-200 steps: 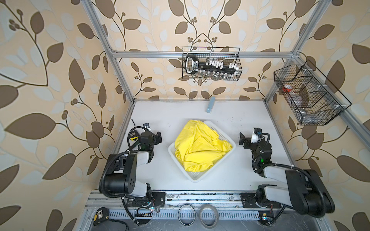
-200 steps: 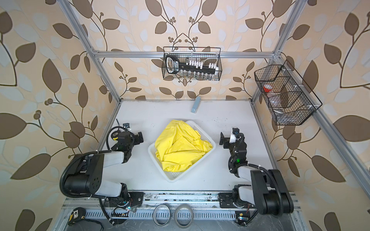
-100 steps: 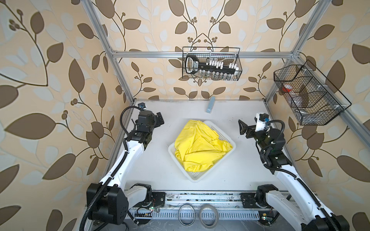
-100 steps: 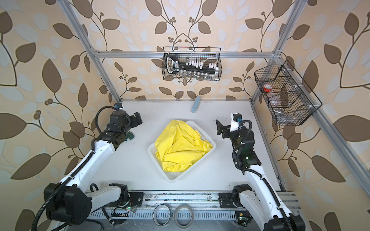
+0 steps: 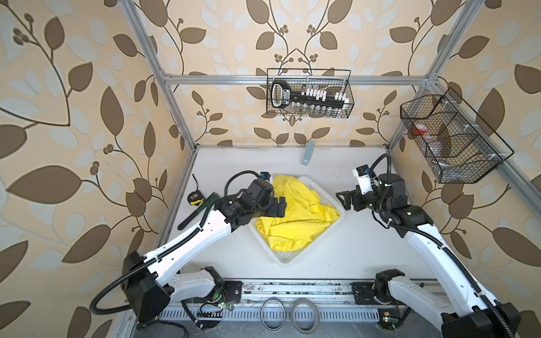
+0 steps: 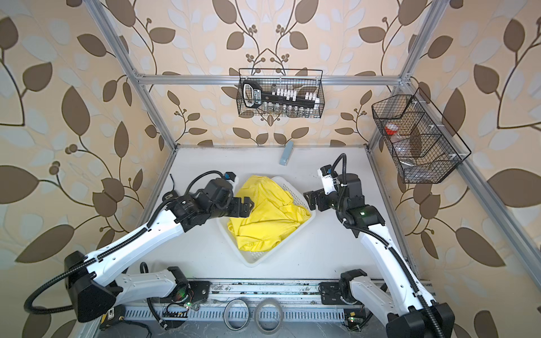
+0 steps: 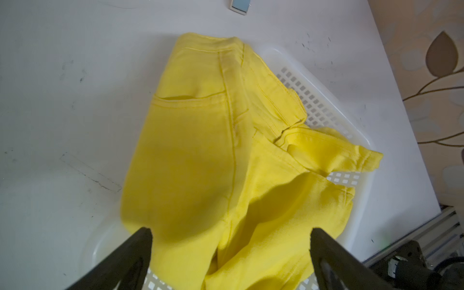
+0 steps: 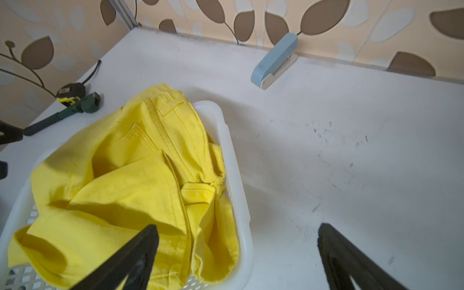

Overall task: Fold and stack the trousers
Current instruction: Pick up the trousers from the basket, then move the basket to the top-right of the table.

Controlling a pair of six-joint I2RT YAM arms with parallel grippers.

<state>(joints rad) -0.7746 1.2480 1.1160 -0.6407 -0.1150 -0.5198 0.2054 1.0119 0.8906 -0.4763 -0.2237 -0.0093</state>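
Note:
The bright yellow trousers (image 5: 295,222) (image 6: 263,222) lie crumpled in a white perforated basket (image 5: 288,261) (image 6: 252,260) at the table's middle and spill over its far rim. My left gripper (image 5: 277,207) (image 6: 244,206) hovers open above the pile's left side; in the left wrist view its fingers (image 7: 140,246) frame the trousers (image 7: 195,150), nothing between them. My right gripper (image 5: 343,201) (image 6: 310,200) stands open just right of the basket; in the right wrist view it (image 8: 238,227) straddles the basket rim (image 8: 233,163) beside the trousers (image 8: 130,180).
A pale blue stapler-like device (image 5: 308,153) (image 8: 275,60) lies by the back wall. A yellow tape measure (image 5: 195,198) and a dark green tool (image 8: 60,113) lie at the table's left edge. Black wire baskets (image 5: 308,96) (image 5: 450,140) hang on the walls. Tape rings (image 5: 304,316) sit in front.
Both arms have risen from their folded pose at the front rail and reached toward the basket. The left gripper now hangs over the trousers, the right one beside the basket. Both stay open.

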